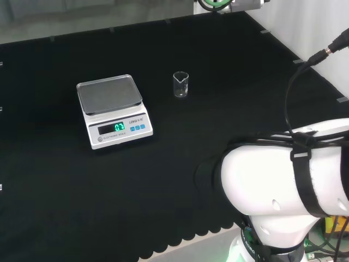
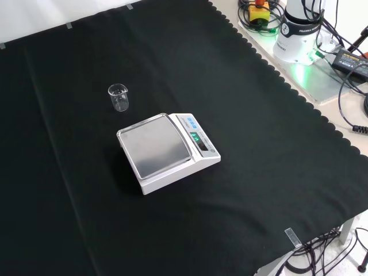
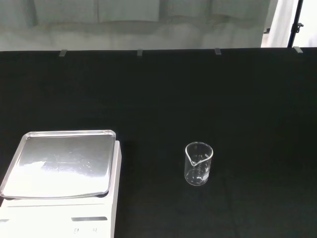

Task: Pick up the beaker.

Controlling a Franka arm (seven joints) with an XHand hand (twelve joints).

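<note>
A small clear glass beaker (image 1: pixel 180 84) stands upright on the black cloth, to the right of the scale in the head view. In the front view the beaker (image 2: pixel 118 97) stands up and to the left of the scale. The wrist view has the beaker (image 3: pixel 198 163) a little way off, with bare cloth around it and nothing touching it. It looks empty.
A white digital scale (image 1: pixel 113 111) with a steel pan and a lit display stands on the cloth; the scale (image 2: pixel 167 150) is near the middle of the front view and the scale (image 3: pixel 59 178) sits beside the beaker in the wrist view. The arm's white link (image 1: pixel 283 180) fills the head view's lower right.
</note>
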